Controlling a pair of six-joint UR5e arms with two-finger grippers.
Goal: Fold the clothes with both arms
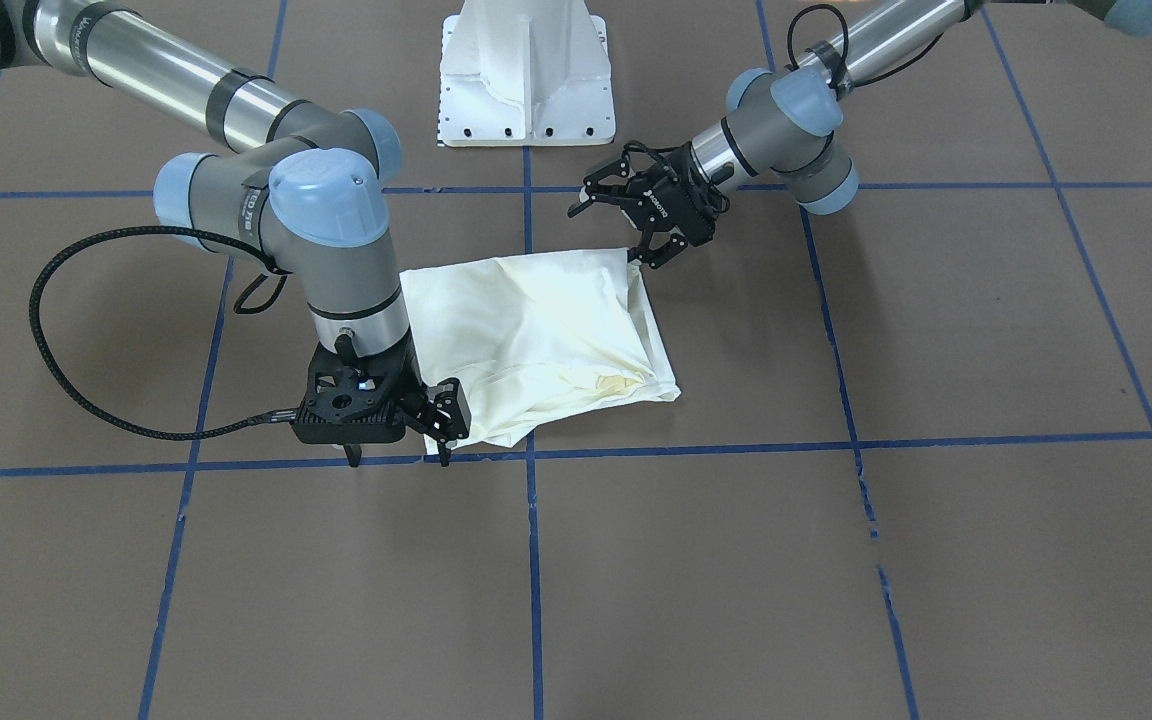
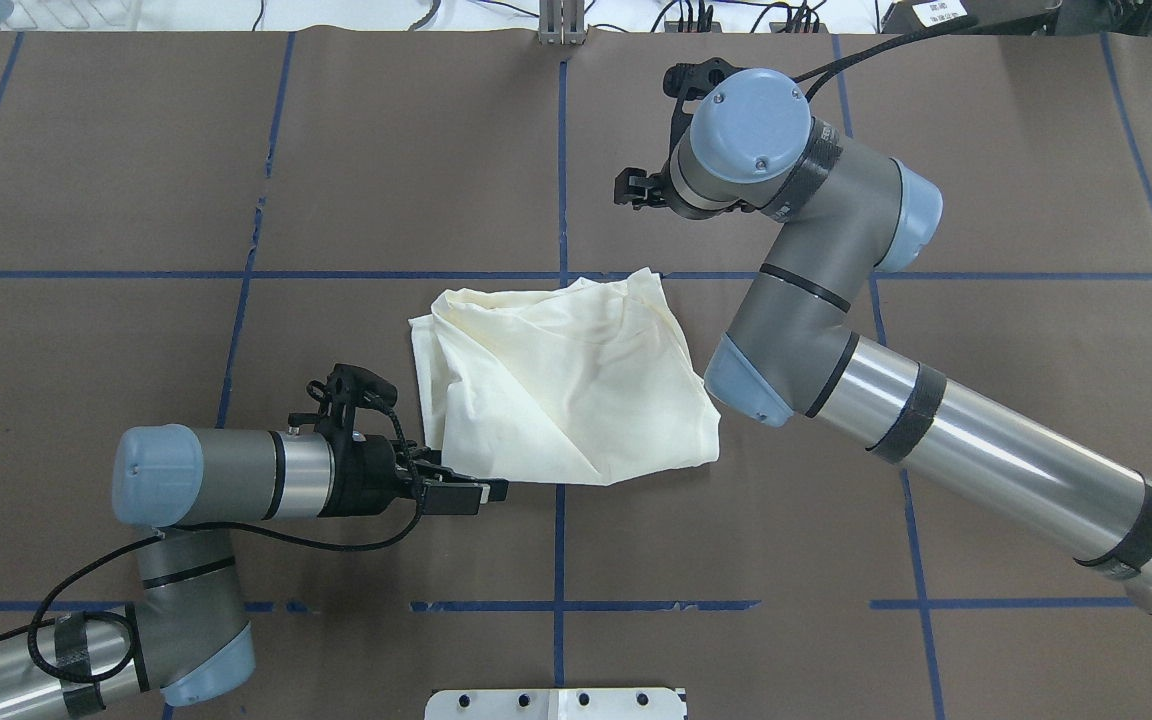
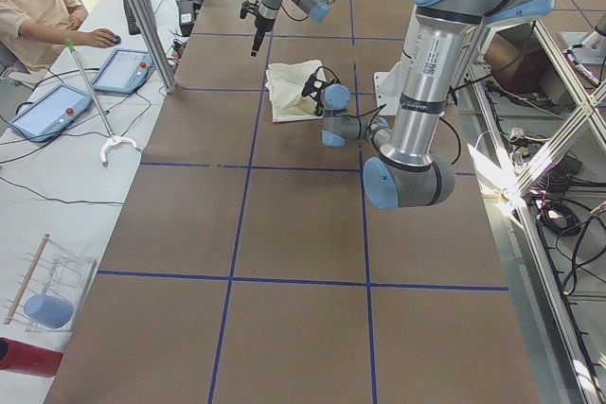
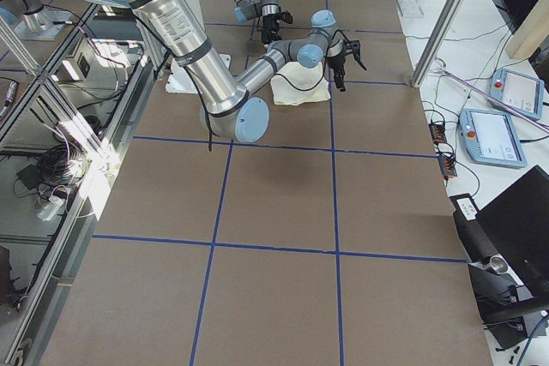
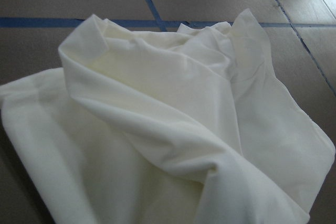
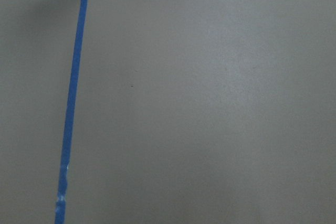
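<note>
Seen from overhead, the brown table (image 2: 136,150) is bare across the upper left and the upper right, so there is open passage there. It is also bare in the strip at lower centre, between the crumpled T-shirt (image 2: 556,380) and the white pedestal base (image 2: 556,703) at the bottom edge. The left gripper (image 2: 466,494), jaws spread, lies low just beside the shirt's lower left corner and blocks that side. The right arm (image 2: 806,300) slants in from the lower right, its elbow close against the shirt's right edge. The right gripper (image 2: 636,190) hangs beyond the shirt's upper edge, apart from the cloth.
</note>
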